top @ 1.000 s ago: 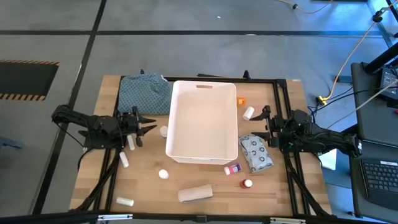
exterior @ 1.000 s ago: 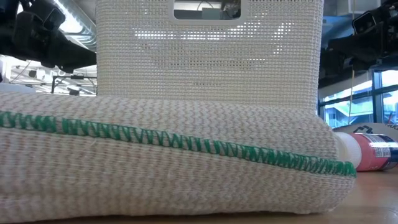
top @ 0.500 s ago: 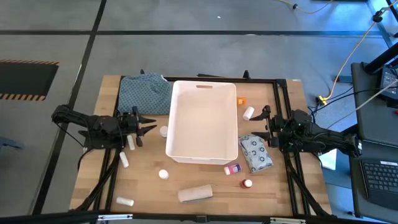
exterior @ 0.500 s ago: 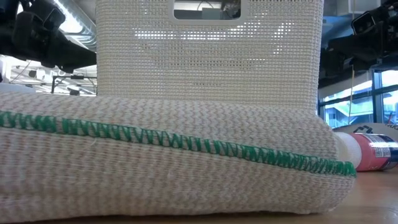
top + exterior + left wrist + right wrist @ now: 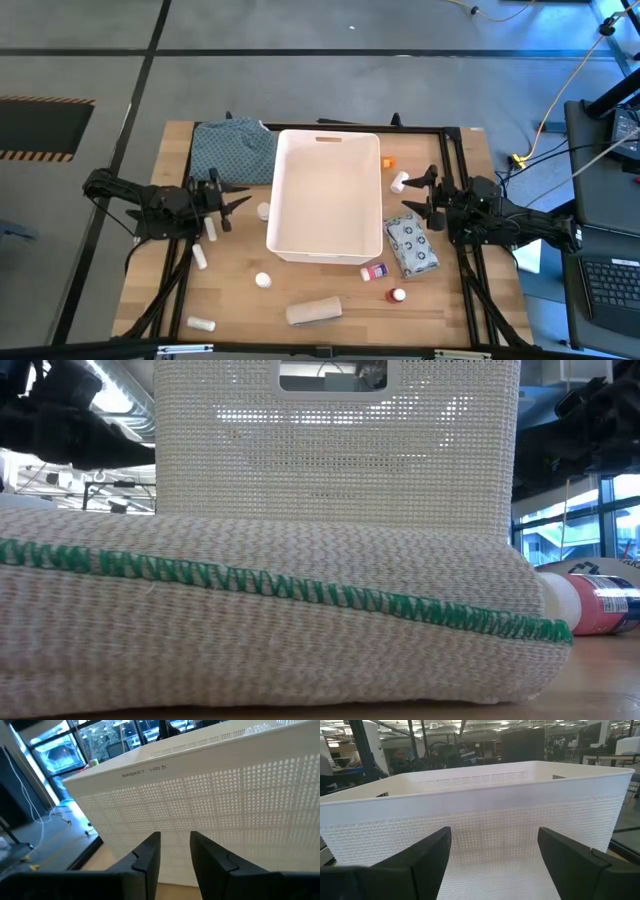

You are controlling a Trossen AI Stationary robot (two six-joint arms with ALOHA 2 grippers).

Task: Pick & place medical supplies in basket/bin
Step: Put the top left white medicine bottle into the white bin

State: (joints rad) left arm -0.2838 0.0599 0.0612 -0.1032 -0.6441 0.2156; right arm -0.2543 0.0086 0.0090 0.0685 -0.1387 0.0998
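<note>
The white basket (image 5: 325,195) stands in the middle of the table, its handle slot at the far end. My left gripper (image 5: 238,200) hovers level just left of it, open by a narrow gap with nothing between the fingers (image 5: 175,840). My right gripper (image 5: 415,192) hovers level just right of it, open wide and empty (image 5: 495,837). Supplies lie around the basket: a white roll (image 5: 263,211), white tubes (image 5: 200,257), a beige roll (image 5: 314,311), white-capped red bottles (image 5: 373,271), a patterned packet (image 5: 412,246), and a white tube (image 5: 399,182).
A teal-grey patterned cloth (image 5: 233,150) lies at the far left corner. In the low view the beige roll (image 5: 250,610) fills the foreground before the basket wall (image 5: 335,450). Bare wood shows along the near edge. A laptop (image 5: 610,285) sits off the table's right side.
Both grippers have rolled about their own pointing lines while staying in place beside the basket; the right one's fingers now show spread toward the far and near sides. Nothing on the table has moved.
</note>
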